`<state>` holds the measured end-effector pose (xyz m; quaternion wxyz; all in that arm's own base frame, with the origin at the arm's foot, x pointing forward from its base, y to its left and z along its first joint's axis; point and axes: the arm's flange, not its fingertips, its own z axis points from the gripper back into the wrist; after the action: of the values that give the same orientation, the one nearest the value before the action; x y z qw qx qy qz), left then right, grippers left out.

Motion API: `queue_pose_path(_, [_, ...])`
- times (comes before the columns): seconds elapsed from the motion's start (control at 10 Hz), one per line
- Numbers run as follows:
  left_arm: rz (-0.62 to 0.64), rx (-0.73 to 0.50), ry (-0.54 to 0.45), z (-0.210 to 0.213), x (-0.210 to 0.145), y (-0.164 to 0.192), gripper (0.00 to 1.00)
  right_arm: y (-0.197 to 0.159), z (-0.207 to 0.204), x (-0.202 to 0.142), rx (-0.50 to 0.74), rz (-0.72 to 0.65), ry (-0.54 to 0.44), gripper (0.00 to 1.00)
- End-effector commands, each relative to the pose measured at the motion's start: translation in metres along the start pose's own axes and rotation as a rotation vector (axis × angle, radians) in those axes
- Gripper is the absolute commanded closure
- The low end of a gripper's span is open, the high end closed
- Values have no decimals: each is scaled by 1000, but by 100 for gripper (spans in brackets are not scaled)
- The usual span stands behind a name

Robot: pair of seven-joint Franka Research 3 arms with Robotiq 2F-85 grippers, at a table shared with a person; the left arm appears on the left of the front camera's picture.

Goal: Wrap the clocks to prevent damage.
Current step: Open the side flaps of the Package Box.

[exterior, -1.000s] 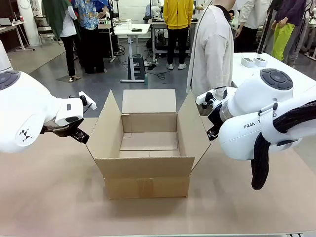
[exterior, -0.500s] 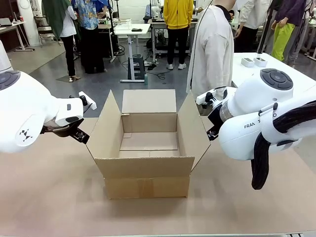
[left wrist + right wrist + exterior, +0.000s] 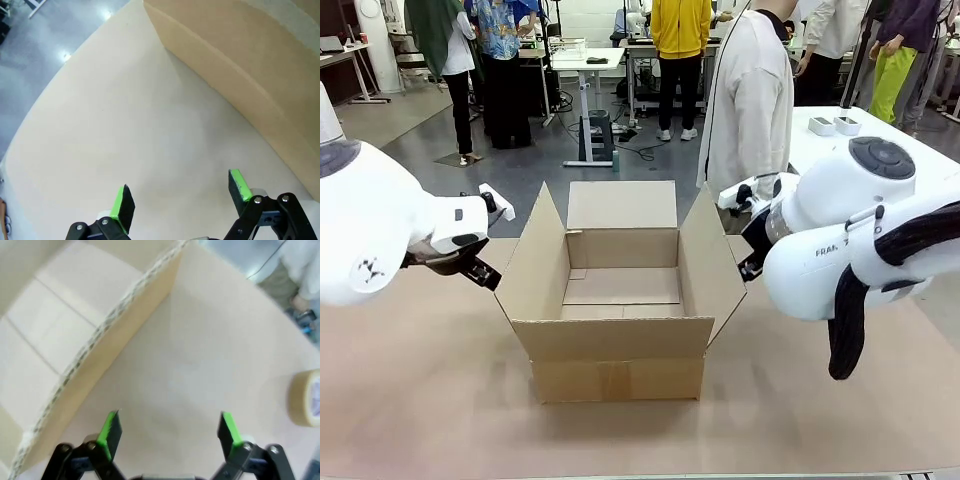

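Brown paper covers the big table (image 3: 420, 400), and behind it is a busy room with a grey floor, white desks and people standing about. 1 cardboard box (image 3: 620, 350) sits in the middle of the table with its 4 flaps (image 3: 620, 205) standing open, and its inside floor is bare brown card. 1 person (image 3: 750, 100) in a pale top stands at the far side, just behind the box's right flap (image 3: 715, 250). The left arm (image 3: 370, 240) comes in from the left and stops close beside the box's left flap (image 3: 532, 255). The right arm (image 3: 840, 240) comes in from the right, close to the right flap. In the left wrist view the left gripper (image 3: 180, 185) hangs over bare table with its 2 green pads (image 3: 122, 202) far apart and nothing between them, and the side wall of the box runs across the top right corner. In the right wrist view the right gripper (image 3: 170, 417) also has its 2 green pads spread wide with nothing between them. It hangs over the table just outside the box, and the edge of the right flap runs slanted from the top down to the bottom left. 1 roll of tan tape (image 3: 306, 397) lies on the table at the right edge of that view, well apart from the gripper
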<state>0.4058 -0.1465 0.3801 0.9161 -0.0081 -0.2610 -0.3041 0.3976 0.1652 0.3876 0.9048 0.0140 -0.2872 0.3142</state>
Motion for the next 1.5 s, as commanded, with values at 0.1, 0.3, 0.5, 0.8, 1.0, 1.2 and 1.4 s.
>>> queue_pose_path(0.1, [-56, -37, 63, 102, 31, 41, 0, -36, 116, 51, -5, -83, 53, 0])
queue_pose_path(0.3, [-74, -14, 101, 175, 58, 45, 0, -24, 184, 83, -92, -81, 127, 0])
queue_pose_path(0.5, [-74, 40, 51, 244, 65, 34, 0, 6, 249, 98, -160, -45, 155, 0])
queue_pose_path(0.8, [-101, 70, 28, 293, 62, 20, 0, 11, 269, 95, -151, -46, 130, 0])
queue_pose_path(1.0, [-86, 27, 4, 291, 68, 25, 0, 11, 269, 95, -151, -46, 130, 0])
queue_pose_path(1.2, [-86, 27, 4, 291, 68, 25, 0, 11, 269, 95, -151, -46, 130, 0])
queue_pose_path(1.4, [-90, 25, 17, 292, 68, 23, 0, 11, 273, 98, -156, -60, 149, 0])
